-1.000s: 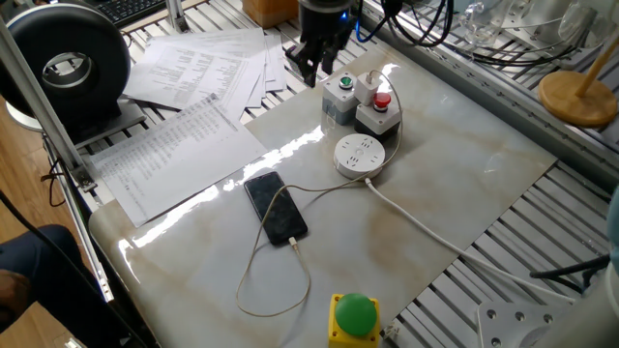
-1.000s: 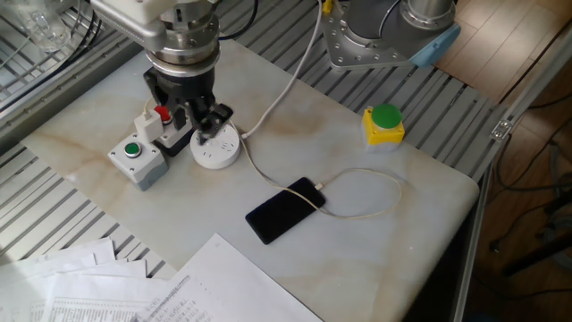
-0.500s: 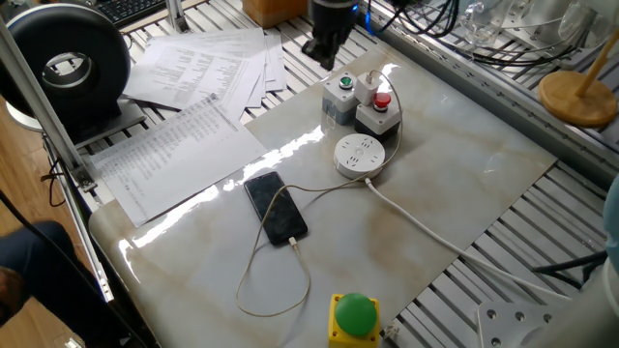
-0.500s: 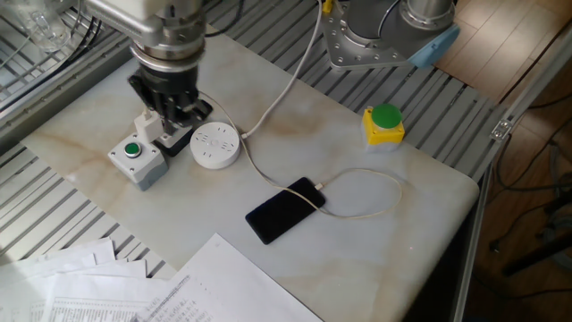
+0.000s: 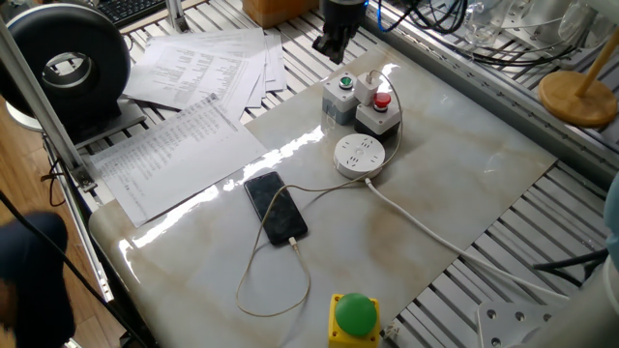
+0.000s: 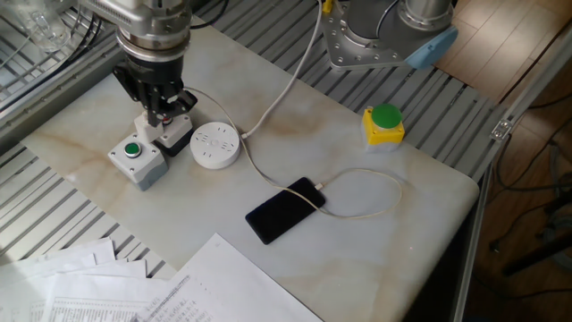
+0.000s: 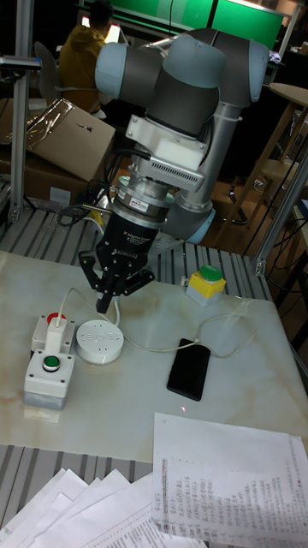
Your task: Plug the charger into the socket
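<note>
End effector (image 7: 112, 291) above the button boxes (image 6: 150, 143), gripper closed and empty. Charger (image 5: 367, 82) partly hidden behind the red-button box; socket (image 6: 217, 145) slots unoccupied.

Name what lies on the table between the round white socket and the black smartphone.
Only a thin white cable runs across the stretch between the socket and the smartphone. Nothing else lies there. One fixed view shows this most plainly.

We count one round socket (image 5: 361, 155), one black phone (image 5: 275, 206) with one thin cable (image 5: 253, 259), three button boxes: green (image 5: 338, 92), red (image 5: 380, 109), yellow with a green dome (image 5: 353, 317), and one gripper (image 7: 112, 294).
</note>
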Robot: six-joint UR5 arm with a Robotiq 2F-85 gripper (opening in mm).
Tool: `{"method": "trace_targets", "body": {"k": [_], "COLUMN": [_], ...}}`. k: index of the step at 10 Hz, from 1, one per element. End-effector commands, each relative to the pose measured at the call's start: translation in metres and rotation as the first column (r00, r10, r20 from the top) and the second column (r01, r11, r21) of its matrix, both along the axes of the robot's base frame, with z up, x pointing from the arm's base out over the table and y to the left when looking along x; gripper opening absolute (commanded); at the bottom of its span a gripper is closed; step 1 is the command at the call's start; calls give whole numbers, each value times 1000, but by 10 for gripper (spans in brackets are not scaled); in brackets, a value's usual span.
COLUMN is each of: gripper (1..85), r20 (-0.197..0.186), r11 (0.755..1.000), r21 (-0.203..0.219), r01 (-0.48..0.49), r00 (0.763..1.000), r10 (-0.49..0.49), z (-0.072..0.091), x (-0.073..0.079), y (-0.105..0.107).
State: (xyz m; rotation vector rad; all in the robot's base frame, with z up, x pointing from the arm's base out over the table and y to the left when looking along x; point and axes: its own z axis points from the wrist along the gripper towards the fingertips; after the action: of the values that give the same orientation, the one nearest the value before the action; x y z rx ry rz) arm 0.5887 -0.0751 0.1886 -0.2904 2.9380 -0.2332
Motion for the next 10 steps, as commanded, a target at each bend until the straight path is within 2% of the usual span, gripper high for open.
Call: {"method": "trace_targets", "body": {"k": [1, 3, 4, 5, 7, 8, 9, 10], "gripper": [10, 10, 10, 10, 10, 10, 10, 10], "r20": [9, 0, -24, -18, -23, -23, 2, 17], "r11": [999, 997, 996, 995, 982, 973, 951, 952], "r21": [35, 50, 71, 79, 106, 107, 157, 156], "r01": [39, 56, 50, 64, 156, 207, 267, 262], "r00": [999, 998, 999, 998, 988, 978, 963, 963], "r10": [-40, -56, -49, -63, -155, -205, -270, -268], "z": [-1, -1, -3, -3, -3, -3, -2, -2], "x": [1, 0, -6, -5, -7, -8, 1, 4], "y": [4, 8, 14, 15, 18, 16, 24, 23]}}
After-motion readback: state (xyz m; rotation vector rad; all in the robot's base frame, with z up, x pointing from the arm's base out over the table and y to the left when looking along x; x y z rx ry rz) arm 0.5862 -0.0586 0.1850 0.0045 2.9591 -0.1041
